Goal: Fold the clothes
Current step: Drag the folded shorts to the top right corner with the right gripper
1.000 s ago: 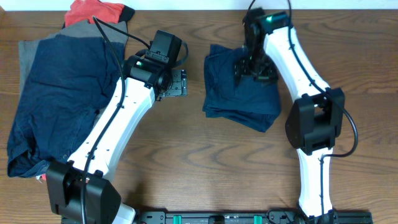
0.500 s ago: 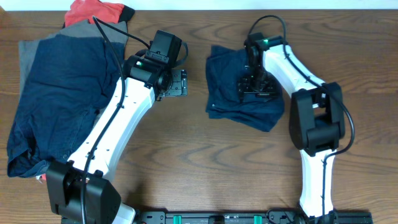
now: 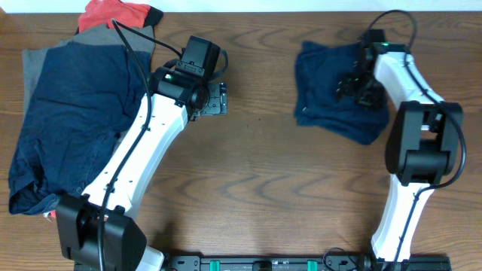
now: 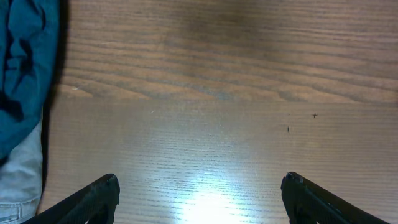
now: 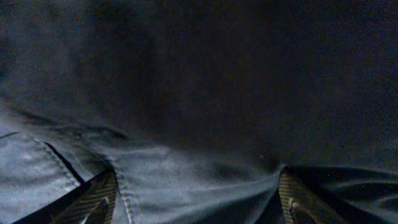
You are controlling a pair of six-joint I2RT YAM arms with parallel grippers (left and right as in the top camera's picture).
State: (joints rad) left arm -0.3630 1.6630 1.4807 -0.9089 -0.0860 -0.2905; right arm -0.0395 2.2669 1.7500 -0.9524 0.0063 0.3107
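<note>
- Overhead: the left gripper (image 3: 215, 99) hangs over bare wood with its jaws spread wide. It holds nothing and touches nothing.
- Overhead: the right gripper (image 3: 354, 86) is down on the folded navy shorts (image 3: 324, 83) at the right rear of the table (image 3: 256, 173). How its jaws stand cannot be read from this view.
- Overhead, count: two white arms and four garments.
- Overhead: three of the garments are piled at the left rear. A large rumpled navy garment (image 3: 75, 120) lies on top of a grey piece (image 3: 32, 64), and a red-orange piece (image 3: 113, 13) sits at the far edge.
- Overhead: the folded shorts form a compact, roughly square, layered packet, well apart from the pile.
- Overhead: the table is brown wood with a plain grain.
- Left wrist: the two dark fingertips (image 4: 102, 196) of the left gripper (image 4: 199, 199) stand far apart, with only glossy wood (image 4: 217, 93) between them.
- Left wrist: the blue edge of the navy garment (image 4: 25, 62) and the pale grey piece (image 4: 15, 174) lie at the left border, clear of the fingers.
- Right wrist: the right gripper (image 5: 196, 193) has its jaws wide open. Both ribbed fingertips (image 5: 93, 199) press onto the folded navy shorts (image 5: 199, 81).
- Right wrist: woven cloth spans the gap between the fingertips. A stitched seam and soft creases show on it.
</note>
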